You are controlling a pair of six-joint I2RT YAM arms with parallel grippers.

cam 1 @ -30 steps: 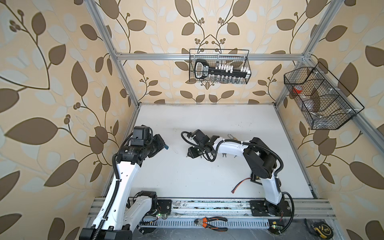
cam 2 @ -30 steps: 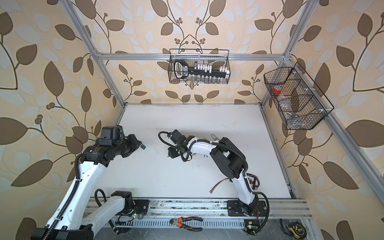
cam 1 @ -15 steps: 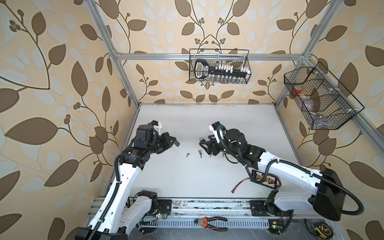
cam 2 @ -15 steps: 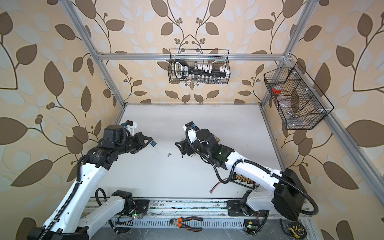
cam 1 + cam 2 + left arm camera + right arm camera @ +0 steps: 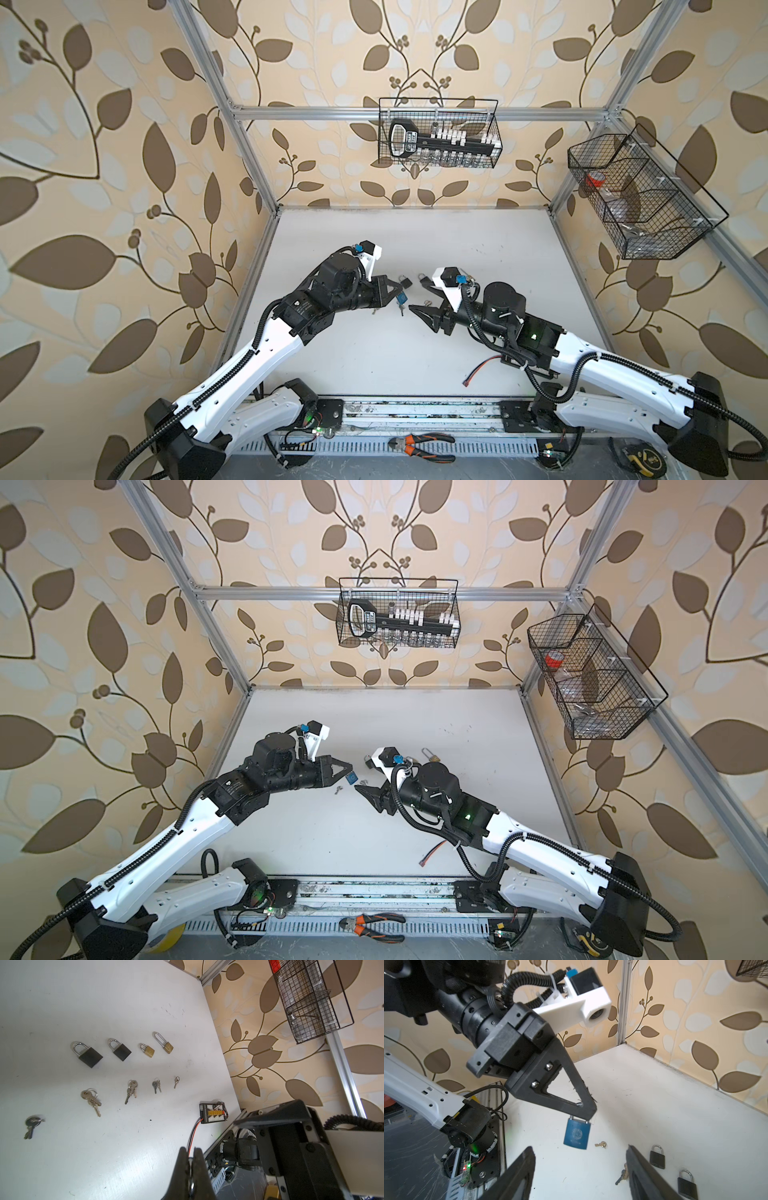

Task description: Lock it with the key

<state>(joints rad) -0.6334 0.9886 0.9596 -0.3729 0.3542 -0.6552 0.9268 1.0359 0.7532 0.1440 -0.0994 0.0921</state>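
Nearest the viewer, pliers (image 5: 419, 446) are lying on the front rail, well behind both claws. Two white-and-black arms are leaning in from that rail over a white table (image 5: 415, 232).

The left claw (image 5: 586, 1112) is pinching its tips together on the shackle of a blue lock (image 5: 577, 1134). The blue lock is hanging down from those tips, clear of the table.

The right claw (image 5: 579, 1152) is pointing at the left claw from close by. Its tips are standing wide apart and holding nothing, and the blue lock is hanging just beyond the gap between them.

A small key (image 5: 601, 1144) is lying on the table just past the blue lock. Below and beside the right claw, more keys (image 5: 131, 1089) are lying in a row of small bunches. Just past them, four more locks (image 5: 120, 1049), two black and two brass, are lying in a second row.

A red wire (image 5: 478, 370) is lying on the table behind the right claw, under its arm. Farthest off, beyond both claws, two wire baskets (image 5: 438, 133) are hanging on the walls.
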